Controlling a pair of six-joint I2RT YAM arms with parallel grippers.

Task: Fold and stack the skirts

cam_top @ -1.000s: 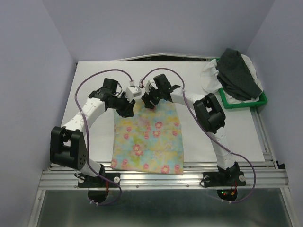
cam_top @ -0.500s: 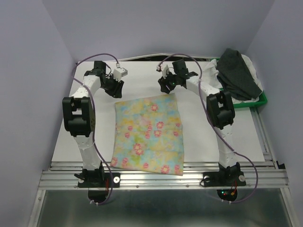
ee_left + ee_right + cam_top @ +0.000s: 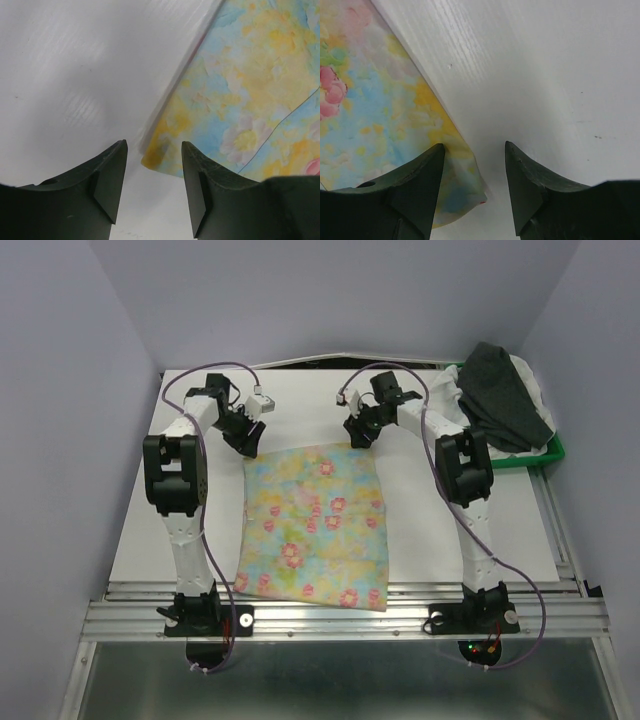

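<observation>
**Top external.** Floral skirt [image 3: 312, 525]: now spread flat on the table [image 3: 200, 540], its far edge drawn out wider and further back than a second ago. Left gripper [image 3: 250, 435] at the floral skirt's far left corner, right gripper [image 3: 360, 430] at its far right corner; both arms have swung outward. Dark skirt [image 3: 505, 395] and white skirt [image 3: 445, 400]: heaped on the green tray [image 3: 515, 457], well to the right of the floral skirt, unmoved.

**Left wrist.** Jaws moderately wide, nothing pinched; the floral skirt's [image 3: 250, 100] corner lies loose on the table beneath the gap.

**Right wrist.** Jaws likewise apart and empty; the floral skirt's [image 3: 375, 110] corner rests flat beside the left-hand finger.

**Reading.** Both corners appear about to be gripped; first fold not yet begun
</observation>
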